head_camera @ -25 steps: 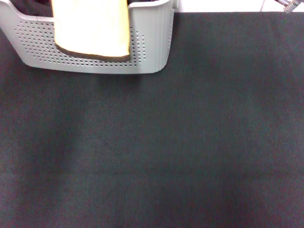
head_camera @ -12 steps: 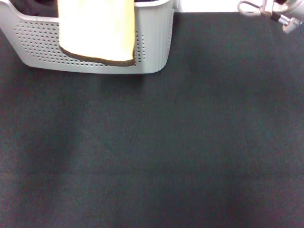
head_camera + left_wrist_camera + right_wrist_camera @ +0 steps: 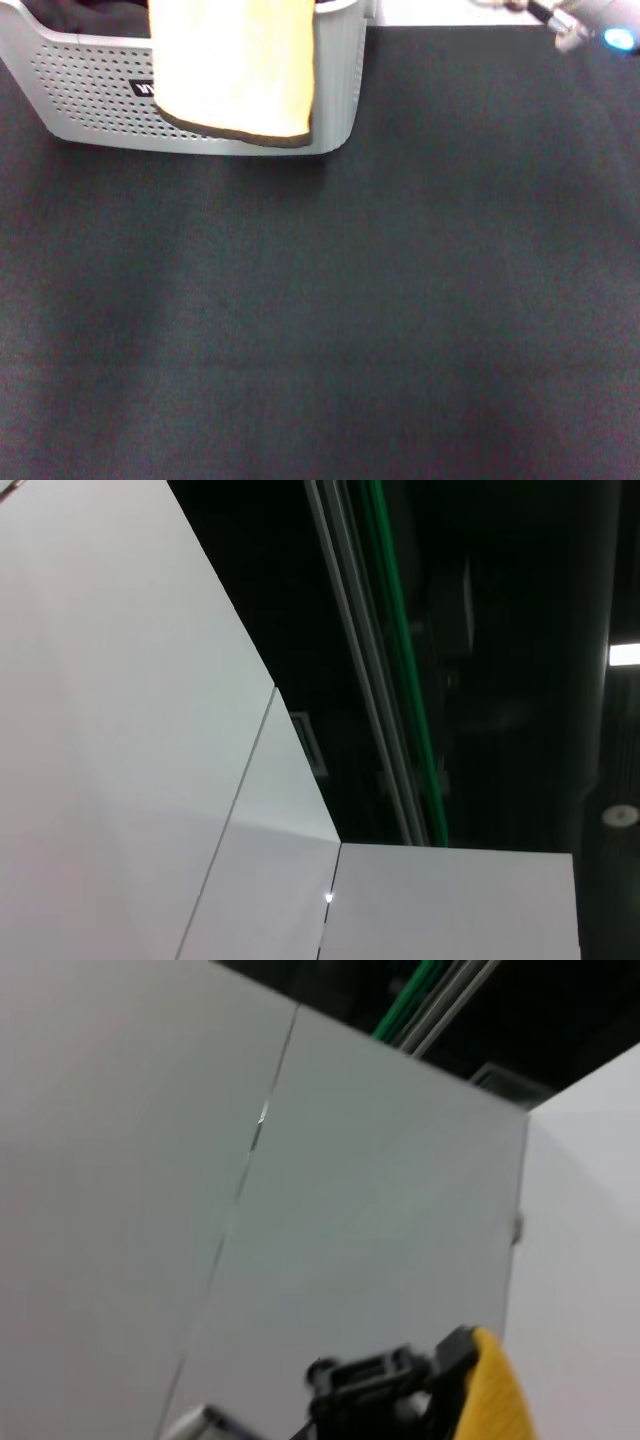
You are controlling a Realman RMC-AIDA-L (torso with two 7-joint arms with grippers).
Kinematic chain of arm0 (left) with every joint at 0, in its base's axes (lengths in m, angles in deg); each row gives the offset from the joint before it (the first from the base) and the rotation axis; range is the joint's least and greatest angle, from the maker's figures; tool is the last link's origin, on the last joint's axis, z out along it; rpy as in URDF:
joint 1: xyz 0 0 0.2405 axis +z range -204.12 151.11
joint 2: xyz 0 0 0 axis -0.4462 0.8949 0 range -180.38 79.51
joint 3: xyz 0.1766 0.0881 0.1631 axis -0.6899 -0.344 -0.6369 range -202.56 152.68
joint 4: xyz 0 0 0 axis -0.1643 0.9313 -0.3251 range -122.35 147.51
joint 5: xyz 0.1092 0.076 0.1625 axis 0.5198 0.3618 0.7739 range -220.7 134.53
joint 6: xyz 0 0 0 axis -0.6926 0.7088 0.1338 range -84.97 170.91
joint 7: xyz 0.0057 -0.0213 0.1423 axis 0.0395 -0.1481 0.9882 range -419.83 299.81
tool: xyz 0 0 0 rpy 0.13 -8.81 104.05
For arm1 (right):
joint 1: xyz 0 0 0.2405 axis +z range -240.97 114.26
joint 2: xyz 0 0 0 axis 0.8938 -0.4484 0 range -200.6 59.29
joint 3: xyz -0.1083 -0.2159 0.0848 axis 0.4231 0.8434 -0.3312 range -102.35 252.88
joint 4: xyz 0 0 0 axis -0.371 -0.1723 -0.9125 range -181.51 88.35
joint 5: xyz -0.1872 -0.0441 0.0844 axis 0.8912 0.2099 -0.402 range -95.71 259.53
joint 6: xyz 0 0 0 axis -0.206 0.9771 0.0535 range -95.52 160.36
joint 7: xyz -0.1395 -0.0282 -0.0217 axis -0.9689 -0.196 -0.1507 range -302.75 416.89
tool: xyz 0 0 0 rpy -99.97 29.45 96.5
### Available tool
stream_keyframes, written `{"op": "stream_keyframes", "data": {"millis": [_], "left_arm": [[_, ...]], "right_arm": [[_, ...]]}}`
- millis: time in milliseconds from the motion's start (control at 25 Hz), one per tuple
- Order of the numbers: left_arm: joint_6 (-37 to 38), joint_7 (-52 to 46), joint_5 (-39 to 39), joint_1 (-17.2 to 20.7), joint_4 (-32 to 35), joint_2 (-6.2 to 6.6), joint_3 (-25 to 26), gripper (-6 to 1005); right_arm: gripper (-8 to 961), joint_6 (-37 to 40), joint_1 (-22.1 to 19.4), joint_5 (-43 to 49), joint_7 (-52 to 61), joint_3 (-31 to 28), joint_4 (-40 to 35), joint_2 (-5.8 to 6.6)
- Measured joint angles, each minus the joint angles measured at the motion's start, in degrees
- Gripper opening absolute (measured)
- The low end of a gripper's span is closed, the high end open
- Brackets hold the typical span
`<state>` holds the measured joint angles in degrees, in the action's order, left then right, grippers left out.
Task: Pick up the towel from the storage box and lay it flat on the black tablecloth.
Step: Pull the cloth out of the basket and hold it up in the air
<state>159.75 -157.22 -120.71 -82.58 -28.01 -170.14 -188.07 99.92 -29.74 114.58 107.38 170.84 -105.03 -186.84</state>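
Observation:
The yellow-orange towel [image 3: 235, 65] with black edging hangs upright in front of the light grey storage box [image 3: 335, 90] at the far left. Its top runs out of the head view, so what holds it is hidden there. The black tablecloth [image 3: 350, 320] fills the rest of the head view. Part of my right arm [image 3: 590, 20], with a blue light, shows at the far right corner. In the right wrist view a black clamp-like part [image 3: 385, 1380] sits against a yellow thing [image 3: 495, 1390]; I cannot tell which gripper it is. The left wrist view shows only walls and ceiling.
Dark garments [image 3: 85, 15] lie inside the box. The box's black label [image 3: 145, 88] peeks out beside the towel. A white strip [image 3: 440, 10] lies beyond the tablecloth's far edge.
The hanging towel has moved to the right along the box front, uncovering the black label. My right arm has come into the far right corner and shifted left.

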Motion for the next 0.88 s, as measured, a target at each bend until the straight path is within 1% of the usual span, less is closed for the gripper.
{"op": "stream_keyframes", "data": {"millis": [160, 680, 880], "left_arm": [[0.03, 0.70, -0.64, 0.00, 1.71, 0.00, 0.01, 15], [-0.08, 3.69, -1.29, -1.11, 6.69, 0.00, 0.01, 15], [-0.11, 4.54, -1.32, -1.65, 7.31, -0.01, 0.00, 15]], "right_arm": [[768, -0.58, 1.41, -4.37, -2.66, 0.26, 0.51, 0.00], [768, -0.39, 10.77, -12.00, -3.99, 0.10, 8.69, -0.09], [768, -0.72, 13.05, -14.38, -6.04, 1.68, 11.21, -0.09]]}}
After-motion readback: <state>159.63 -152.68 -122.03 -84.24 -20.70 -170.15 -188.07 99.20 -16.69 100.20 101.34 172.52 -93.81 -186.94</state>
